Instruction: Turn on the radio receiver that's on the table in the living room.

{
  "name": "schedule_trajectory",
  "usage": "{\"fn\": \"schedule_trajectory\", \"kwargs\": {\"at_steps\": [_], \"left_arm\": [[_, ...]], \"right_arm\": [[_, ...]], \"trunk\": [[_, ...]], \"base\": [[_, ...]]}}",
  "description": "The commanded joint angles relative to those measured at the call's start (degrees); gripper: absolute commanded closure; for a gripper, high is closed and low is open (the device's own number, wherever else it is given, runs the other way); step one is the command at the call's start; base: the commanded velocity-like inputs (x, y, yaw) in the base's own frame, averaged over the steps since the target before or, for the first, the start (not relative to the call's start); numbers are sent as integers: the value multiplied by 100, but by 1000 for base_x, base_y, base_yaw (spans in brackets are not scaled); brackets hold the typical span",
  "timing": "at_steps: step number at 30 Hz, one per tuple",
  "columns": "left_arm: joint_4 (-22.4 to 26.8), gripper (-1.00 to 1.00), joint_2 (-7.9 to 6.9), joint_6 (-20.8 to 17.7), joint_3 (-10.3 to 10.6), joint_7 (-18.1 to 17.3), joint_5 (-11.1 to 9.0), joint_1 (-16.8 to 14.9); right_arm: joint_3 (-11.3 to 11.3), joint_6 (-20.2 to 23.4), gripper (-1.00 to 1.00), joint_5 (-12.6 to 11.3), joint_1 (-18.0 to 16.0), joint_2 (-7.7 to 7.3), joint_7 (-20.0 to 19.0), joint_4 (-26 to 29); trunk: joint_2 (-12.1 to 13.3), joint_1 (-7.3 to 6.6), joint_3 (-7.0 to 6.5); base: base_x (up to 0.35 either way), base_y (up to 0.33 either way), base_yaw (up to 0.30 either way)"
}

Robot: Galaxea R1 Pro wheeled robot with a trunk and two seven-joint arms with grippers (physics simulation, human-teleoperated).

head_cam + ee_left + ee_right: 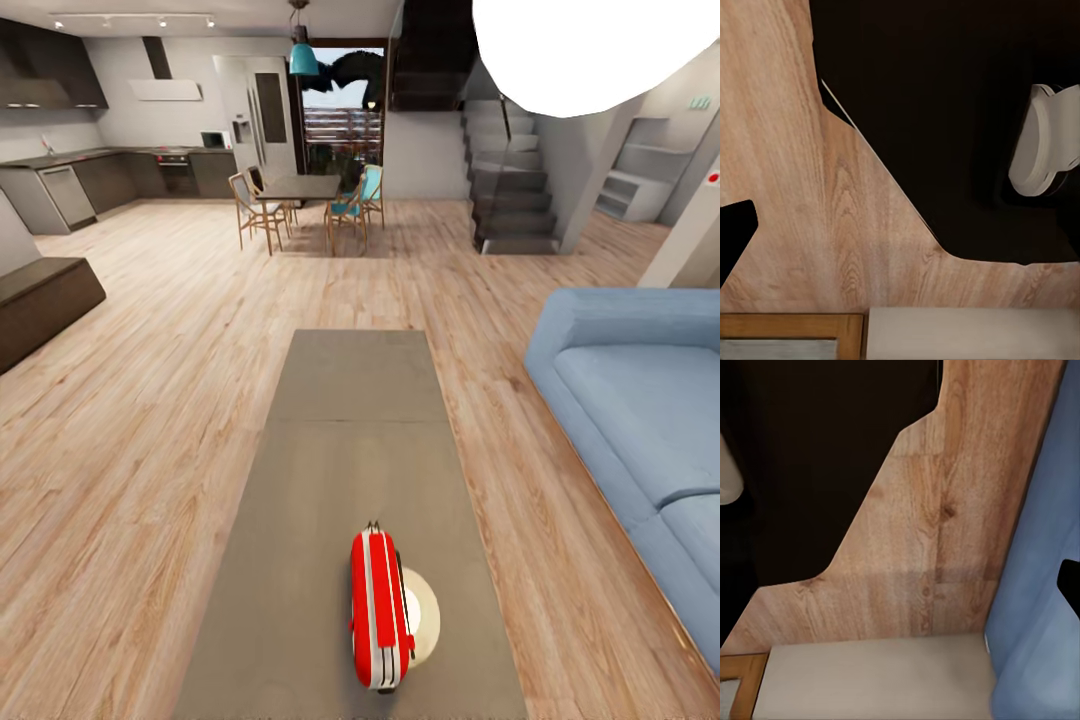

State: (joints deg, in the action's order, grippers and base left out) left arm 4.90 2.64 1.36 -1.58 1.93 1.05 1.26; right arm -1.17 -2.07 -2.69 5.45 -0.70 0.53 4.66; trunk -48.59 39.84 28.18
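The radio receiver (380,610) stands on the near end of the long grey-brown table (350,430) in the head view. It is red with white side stripes; I look down on its handle side, and a pale round dial (422,615) faces right. In the left wrist view one dark fingertip (735,236) shows at the picture's edge over wood floor. In the right wrist view a dark fingertip (1071,585) sits at the edge beside blue sofa fabric. Nothing lies between the fingers of either gripper.
A blue sofa (640,400) runs along the table's right side, with a strip of plank floor between. A dark bench (40,300) stands at far left. Beyond are a dining table with chairs (298,187), stairs (510,190) and a white lamp dome (590,50).
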Motion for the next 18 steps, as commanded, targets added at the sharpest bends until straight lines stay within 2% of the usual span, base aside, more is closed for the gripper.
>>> {"fn": "schedule_trajectory", "kwargs": {"at_steps": [1, 18], "left_arm": [[-1, -100, 0, -1, 0, 2, 0, -1], [-3, -100, 1, -5, -1, 6, 0, 0]], "right_arm": [[2, -1, -100, 7, 0, 0, 0, 0], [11, -4, -100, 43, -2, 0, -6, 0]], "trunk": [[0, 0, 10], [0, 0, 48]], "base": [[0, 0, 0], [0, 0, 0]]}}
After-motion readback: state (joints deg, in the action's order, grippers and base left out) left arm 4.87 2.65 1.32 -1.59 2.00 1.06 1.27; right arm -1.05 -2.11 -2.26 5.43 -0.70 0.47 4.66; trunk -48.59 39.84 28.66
